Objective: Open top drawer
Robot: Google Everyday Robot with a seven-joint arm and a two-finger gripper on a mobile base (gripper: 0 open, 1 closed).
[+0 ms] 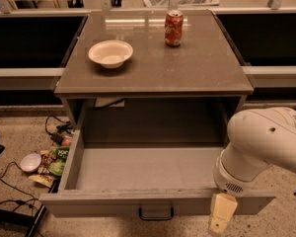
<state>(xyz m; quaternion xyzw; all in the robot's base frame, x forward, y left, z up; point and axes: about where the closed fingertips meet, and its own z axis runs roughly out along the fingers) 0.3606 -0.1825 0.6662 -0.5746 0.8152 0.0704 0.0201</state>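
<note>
The top drawer (143,168) stands pulled far out of the grey cabinet (153,78), and its deep grey box is empty but for a pale flat thing at its back left. Its flat front (98,204) runs along the bottom of the view, with the small black loop handle (156,214) at its middle. My gripper (222,215) is at the drawer front's right part, right of the handle, hanging over the front's top edge. The white arm (261,144) comes in from the right and hides the drawer's right corner.
A white bowl (110,53) and a red soda can (173,28) stand on the cabinet top. Snack packets (54,158), a small white dish (29,162) and cables (10,191) lie on the floor to the left. Dark shelving flanks the cabinet.
</note>
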